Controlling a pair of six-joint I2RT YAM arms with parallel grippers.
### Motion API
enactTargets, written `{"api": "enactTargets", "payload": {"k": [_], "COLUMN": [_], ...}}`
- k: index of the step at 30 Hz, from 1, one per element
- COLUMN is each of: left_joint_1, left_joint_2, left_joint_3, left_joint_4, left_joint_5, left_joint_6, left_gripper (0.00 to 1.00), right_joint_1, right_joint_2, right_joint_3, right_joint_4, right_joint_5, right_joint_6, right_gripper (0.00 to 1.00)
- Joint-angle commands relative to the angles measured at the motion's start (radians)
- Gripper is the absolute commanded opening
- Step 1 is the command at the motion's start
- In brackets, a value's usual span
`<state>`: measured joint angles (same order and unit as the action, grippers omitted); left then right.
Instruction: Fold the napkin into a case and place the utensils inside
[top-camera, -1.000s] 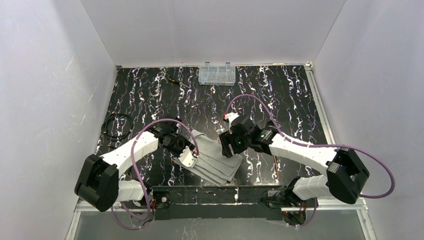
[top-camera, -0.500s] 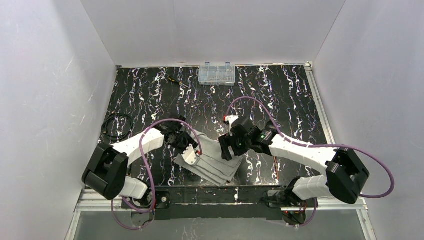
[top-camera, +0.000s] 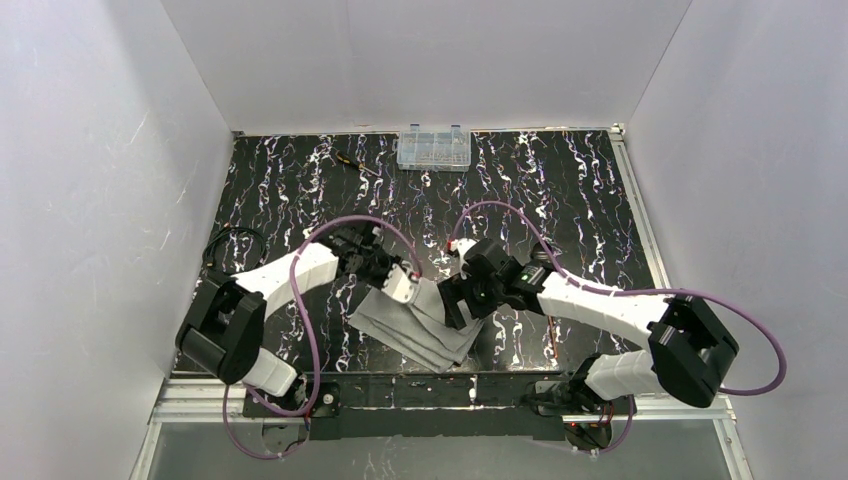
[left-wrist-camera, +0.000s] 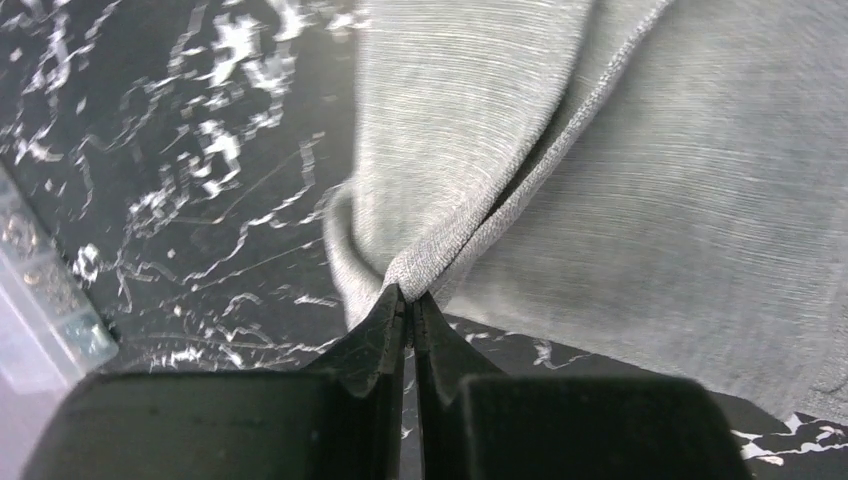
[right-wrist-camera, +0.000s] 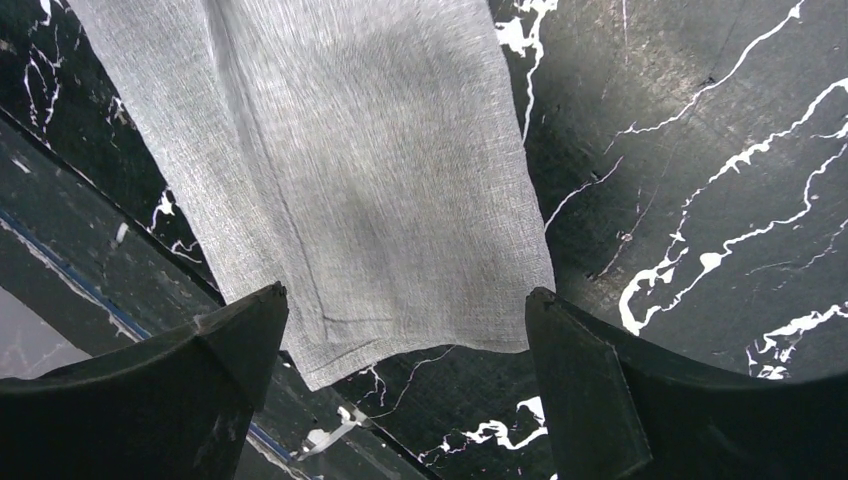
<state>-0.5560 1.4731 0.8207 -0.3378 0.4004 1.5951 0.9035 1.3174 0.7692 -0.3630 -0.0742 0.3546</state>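
From where I stand, the tight spot is mid-table (top-camera: 600, 190), where the two arms meet. The left gripper (top-camera: 408, 288), pinched onto a fold of the napkin (top-camera: 415, 330), sits just beside the right gripper (top-camera: 455, 300), whose fingers stand wide apart over the cloth. Little room shows between the two. Purple cables (top-camera: 488, 204) arch above both wrists. Beyond them bare marble runs to the far edge, where a clear compartment box (top-camera: 434, 148) stands with a screwdriver (top-camera: 355, 163) near its left. The right side of the table is open too. A black cable coil (top-camera: 235, 250) lies by the left edge. White walls (top-camera: 100, 150) close in three sides.
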Motion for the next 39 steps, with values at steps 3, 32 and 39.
{"api": "enactTargets", "payload": {"k": [3, 32, 39], "left_joint_1": [0.077, 0.128, 0.142], "left_joint_2": [0.037, 0.364, 0.341], "left_joint_3": [0.225, 0.574, 0.533], "left_joint_4": [-0.177, -0.408, -0.408], "left_joint_5": [0.129, 0.168, 0.176], "left_joint_6": [-0.369, -0.641, -0.602], "left_gripper": [0.00, 0.00, 0.00], "right_joint_1": [0.004, 0.200, 0.239], "right_joint_2": [-0.072, 0.065, 0.190], "right_joint_3": [-0.058, 0.031, 0.092], "right_joint_4": [0.151, 0.211, 0.189], "right_joint_5": [-0.044, 0.177, 0.261], "right_joint_6": [-0.080, -0.241, -0.273], "right_gripper": [0.99, 0.99, 0.99]}}
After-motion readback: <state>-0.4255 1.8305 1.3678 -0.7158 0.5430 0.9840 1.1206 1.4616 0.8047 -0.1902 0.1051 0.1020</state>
